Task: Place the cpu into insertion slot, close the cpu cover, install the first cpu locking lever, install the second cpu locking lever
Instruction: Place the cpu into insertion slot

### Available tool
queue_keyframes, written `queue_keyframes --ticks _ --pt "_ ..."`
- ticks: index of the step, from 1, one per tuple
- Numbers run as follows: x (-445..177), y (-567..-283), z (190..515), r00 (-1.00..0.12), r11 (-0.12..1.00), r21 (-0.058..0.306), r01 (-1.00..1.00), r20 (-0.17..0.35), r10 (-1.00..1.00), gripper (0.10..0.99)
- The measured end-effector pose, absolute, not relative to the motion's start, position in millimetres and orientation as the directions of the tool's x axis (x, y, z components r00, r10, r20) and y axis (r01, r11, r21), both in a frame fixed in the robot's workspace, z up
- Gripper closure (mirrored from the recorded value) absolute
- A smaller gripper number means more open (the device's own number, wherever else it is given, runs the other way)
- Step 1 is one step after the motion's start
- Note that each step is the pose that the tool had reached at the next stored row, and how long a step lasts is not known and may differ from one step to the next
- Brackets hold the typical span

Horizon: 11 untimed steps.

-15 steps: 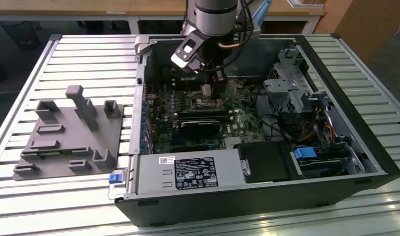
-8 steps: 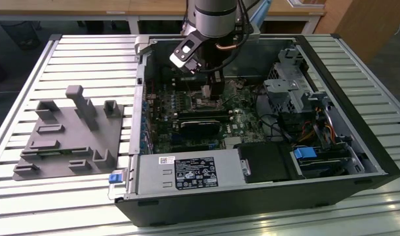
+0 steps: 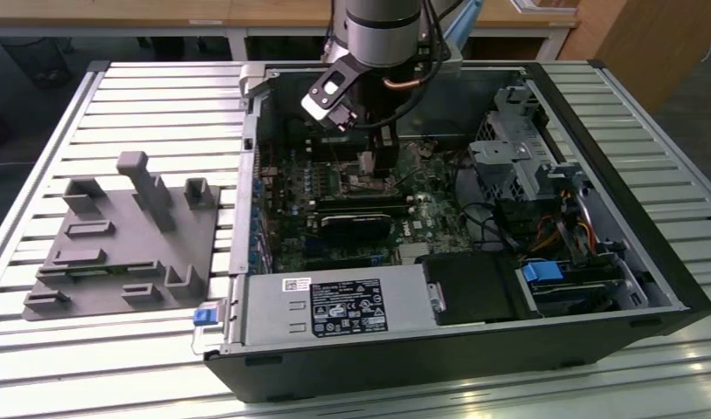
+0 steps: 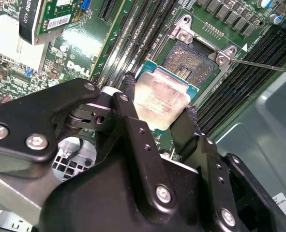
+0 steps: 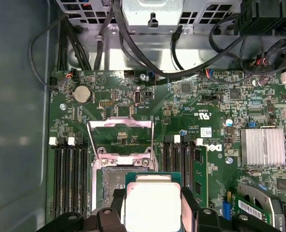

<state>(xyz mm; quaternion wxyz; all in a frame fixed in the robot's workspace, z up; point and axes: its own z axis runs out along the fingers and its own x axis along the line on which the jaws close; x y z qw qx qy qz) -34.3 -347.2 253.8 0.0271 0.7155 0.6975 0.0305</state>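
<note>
My gripper [image 4: 160, 102] is shut on the cpu [image 4: 162, 96], a small square chip with a pale silvery top, one black finger [image 4: 128, 92] on each of two opposite edges. In the first wrist view the cpu [image 5: 152, 205] overlaps one edge of the insertion slot [image 5: 112, 179], a dark square socket with a metal rim; whether they touch I cannot tell. The slot [image 4: 190, 60] lies bare just past the chip. The cpu cover [image 5: 119, 124], a thin silvery frame, stands flipped open beyond the slot. In the exterior view the gripper [image 3: 373, 166] reaches down inside the open computer case.
Long black memory slots [image 5: 70, 169] flank the socket on both sides. A thin wire lever [image 4: 263, 65] runs past the socket's corner. A black fan block [image 3: 358, 218], a power supply [image 3: 332, 307] and a drive cage [image 3: 521, 157] crowd the case. A grey fixture [image 3: 122, 236] lies on the exterior view's left.
</note>
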Motion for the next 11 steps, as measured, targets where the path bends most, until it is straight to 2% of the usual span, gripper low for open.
queue_keyframes --ticks 11 --pt "-35.1 -346.7 252.3 0.059 -0.06 0.081 0.995 0.005 0.998 0.545"
